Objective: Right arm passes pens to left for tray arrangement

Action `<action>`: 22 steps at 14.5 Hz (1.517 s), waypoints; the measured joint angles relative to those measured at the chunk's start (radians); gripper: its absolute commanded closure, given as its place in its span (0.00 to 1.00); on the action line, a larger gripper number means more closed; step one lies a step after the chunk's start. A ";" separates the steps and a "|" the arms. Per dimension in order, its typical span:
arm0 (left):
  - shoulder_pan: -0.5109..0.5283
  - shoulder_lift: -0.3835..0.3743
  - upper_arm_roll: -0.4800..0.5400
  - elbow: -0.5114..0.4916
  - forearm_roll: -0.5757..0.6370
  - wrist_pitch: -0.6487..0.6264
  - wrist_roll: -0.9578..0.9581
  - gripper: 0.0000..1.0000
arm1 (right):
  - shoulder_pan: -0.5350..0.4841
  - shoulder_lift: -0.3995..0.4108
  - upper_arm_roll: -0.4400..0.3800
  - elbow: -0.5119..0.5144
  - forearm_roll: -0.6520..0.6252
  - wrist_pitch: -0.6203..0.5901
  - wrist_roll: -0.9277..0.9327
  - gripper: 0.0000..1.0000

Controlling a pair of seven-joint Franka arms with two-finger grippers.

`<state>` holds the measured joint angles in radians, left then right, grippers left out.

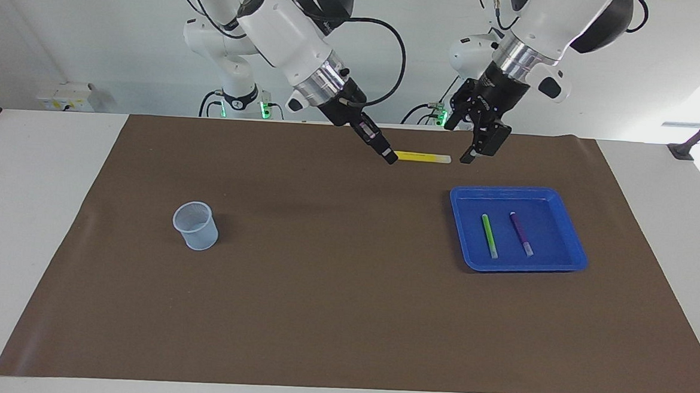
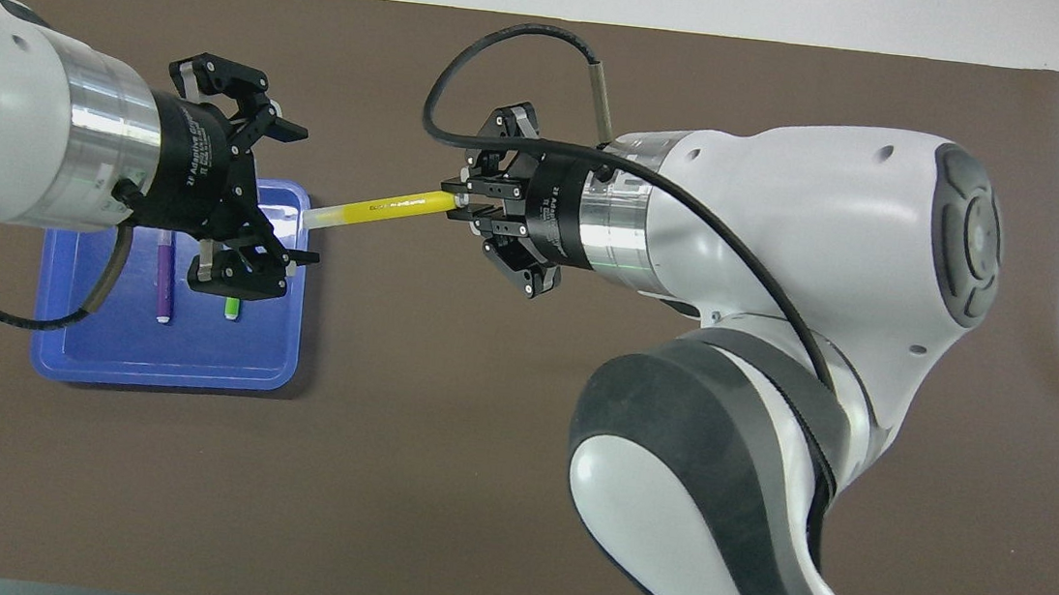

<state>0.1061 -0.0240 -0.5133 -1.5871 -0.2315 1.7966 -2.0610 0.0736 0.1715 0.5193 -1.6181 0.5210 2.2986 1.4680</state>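
The right gripper [image 1: 390,157] clamps the yellow pen [image 1: 422,157] level; the left gripper's [image 1: 474,149] fingers gape wide at its pale tip.

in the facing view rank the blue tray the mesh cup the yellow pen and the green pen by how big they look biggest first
1. Blue tray
2. Mesh cup
3. Yellow pen
4. Green pen

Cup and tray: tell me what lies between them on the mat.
Nothing: the facing view shows bare mat between cup and tray.
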 measured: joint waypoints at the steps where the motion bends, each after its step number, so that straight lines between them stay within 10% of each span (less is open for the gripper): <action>1: -0.028 0.000 -0.001 0.006 0.045 0.002 -0.045 0.00 | 0.001 0.000 0.010 0.000 -0.013 0.000 0.014 1.00; 16: -0.085 -0.004 0.009 -0.079 0.083 0.032 -0.230 0.02 | 0.003 0.001 0.046 0.007 -0.053 0.002 0.043 1.00; 22: -0.085 -0.007 0.010 -0.079 0.058 0.033 -0.210 0.34 | 0.003 0.001 0.046 0.007 -0.069 0.002 0.043 1.00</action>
<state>0.0215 -0.0305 -0.5035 -1.6663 -0.1731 1.8298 -2.2707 0.0771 0.1729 0.5656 -1.6113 0.4521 2.3001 1.5114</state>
